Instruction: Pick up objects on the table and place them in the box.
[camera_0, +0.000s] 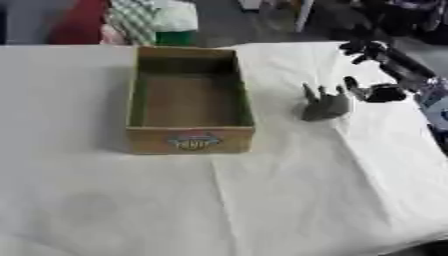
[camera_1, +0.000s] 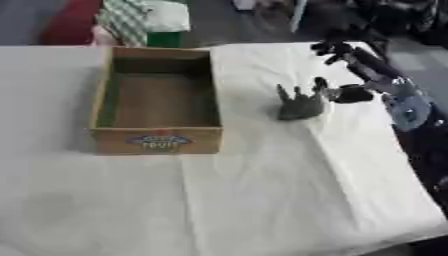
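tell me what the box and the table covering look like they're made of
The open brown rectangular box looks like matte cardboard or thin wood: flat tan walls, a printed label on the front. The white table covering looks like soft cloth or paper sheeting, since it shows creases and folds.

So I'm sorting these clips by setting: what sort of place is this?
Probably an indoor workshop or test room. A table under a white cloth holds one cardboard box, the robot's right hand hovers beside it, and clutter crowds the floor behind.
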